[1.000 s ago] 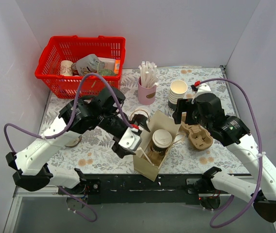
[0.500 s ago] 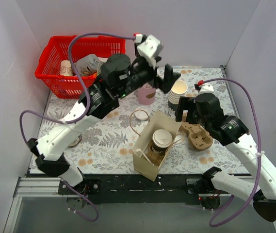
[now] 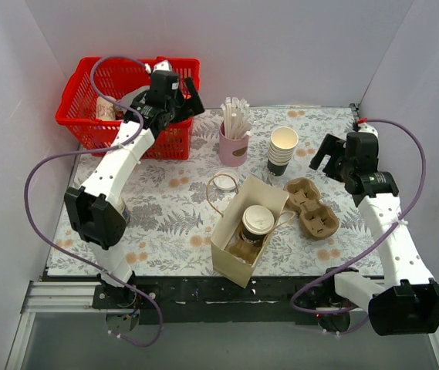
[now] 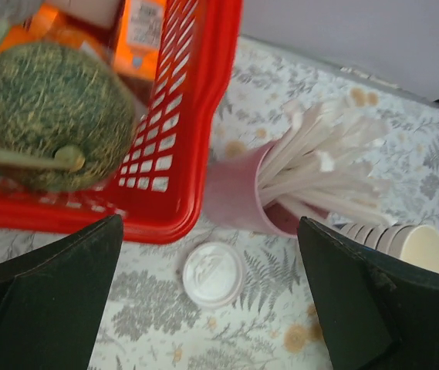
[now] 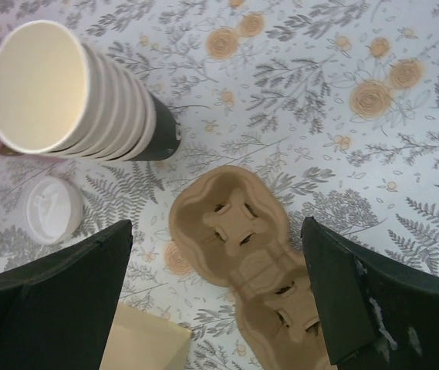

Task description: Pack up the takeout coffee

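Moved: I am moving my left gripper [image 3: 182,96] toward the red basket and right gripper [image 3: 329,158] to the right, both released.
Coffee: dark brown white-lidded paper cup [image 3: 257,220] sitting in tan paper bag [image 3: 225,248].

Worktop [image 3: 165,208]: flat, covered in a grey fern and tan flower print. Resting directly on it:

- Red basket [image 3: 88,131], plastic lattice, at the far left corner, holding mixed goods.
- Pink cup of white sticks [image 3: 233,150], upright, about midway along the far edge, just right of the basket.
- White lid [image 4: 213,274], loose, flat, just in front of the pink cup.
- Stack of cream paper cups [image 3: 283,150], upright, right of the pink cup, apart from it.
- Pulp cup carrier [image 3: 312,208], brown, right of centre, just beside the bag.
- Paper bag [image 3: 227,247], kraft brown, open-topped, standing askew at the middle, close to the near edge.
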You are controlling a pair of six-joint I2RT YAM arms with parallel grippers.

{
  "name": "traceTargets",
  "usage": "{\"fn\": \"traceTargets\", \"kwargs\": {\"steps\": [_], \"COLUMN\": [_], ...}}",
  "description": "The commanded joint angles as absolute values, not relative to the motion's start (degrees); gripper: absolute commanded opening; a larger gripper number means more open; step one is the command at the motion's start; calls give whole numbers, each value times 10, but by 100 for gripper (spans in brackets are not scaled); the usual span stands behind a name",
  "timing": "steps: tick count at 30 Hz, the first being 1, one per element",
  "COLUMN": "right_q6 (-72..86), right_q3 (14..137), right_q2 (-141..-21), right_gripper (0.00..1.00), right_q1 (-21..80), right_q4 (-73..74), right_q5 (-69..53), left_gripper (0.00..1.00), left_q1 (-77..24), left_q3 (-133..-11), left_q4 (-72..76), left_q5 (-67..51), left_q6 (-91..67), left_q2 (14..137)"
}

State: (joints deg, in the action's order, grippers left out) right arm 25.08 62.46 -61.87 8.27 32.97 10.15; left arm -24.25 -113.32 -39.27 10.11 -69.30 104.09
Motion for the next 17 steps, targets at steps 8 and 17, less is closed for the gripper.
{"fn": "traceTargets", "kwargs": {"steps": [8,17], "right_q6": [218,214], "right_q3": [495,425], "right_q2": [-527,-447], "right_gripper": [98,98], "right_q1": [14,14], "right_q4": [231,207], "right_q5": [123,180], "left_gripper": [98,98], "left_q1": [-240,-238], "left_q3": [-880,-722], "left_q4": [-402,-383], "left_q5": [156,154], "left_q6": [-810,-838], "left_q2": [800,680]}}
